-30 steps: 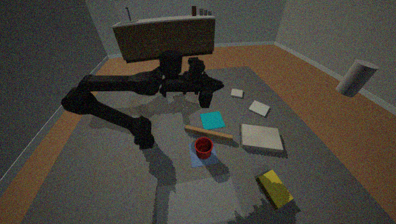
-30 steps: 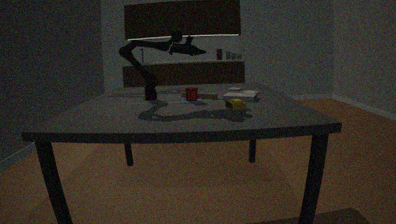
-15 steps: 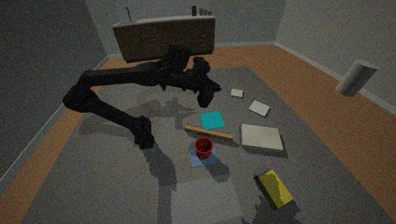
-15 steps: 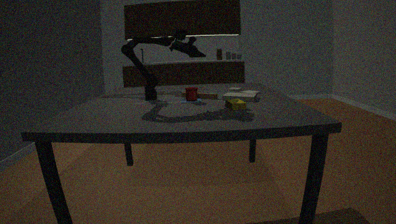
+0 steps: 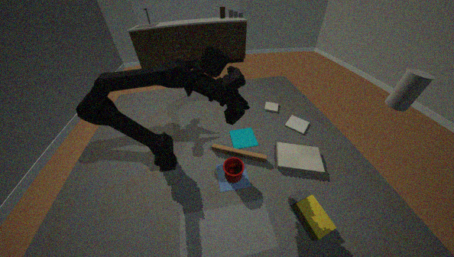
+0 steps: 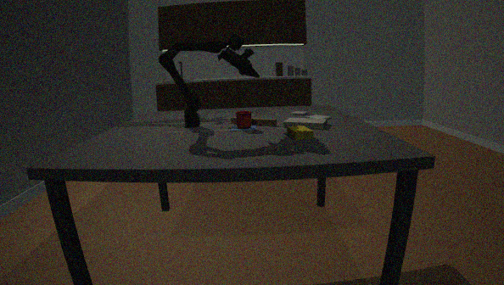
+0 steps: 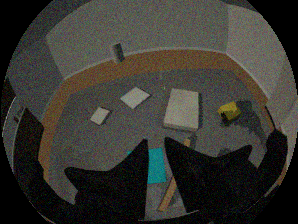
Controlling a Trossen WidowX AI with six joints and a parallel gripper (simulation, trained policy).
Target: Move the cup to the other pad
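The red cup [image 5: 234,171] [image 6: 243,120] stands upright on the blue pad [image 5: 225,187]. Its inside is dark and I cannot make out the marbles. The cyan pad [image 5: 244,138] [image 7: 157,167] lies farther back, with nothing standing on it. My gripper [image 5: 239,115] [image 6: 256,75] [image 7: 156,142] is empty, high above the table and behind the cup, over the near side of the cyan pad. Its fingertips stand a narrow gap apart, with the cyan pad showing beyond them in the wrist view. The cup is not in the wrist view.
A wooden bar [image 5: 239,152] [image 7: 168,196] lies between the two pads. A large pale block [image 5: 299,157] [image 7: 182,109] and two smaller pale slabs [image 5: 297,124] [image 5: 271,106] lie to the right. A yellow block [image 5: 316,217] [image 6: 300,132] lies at the front right.
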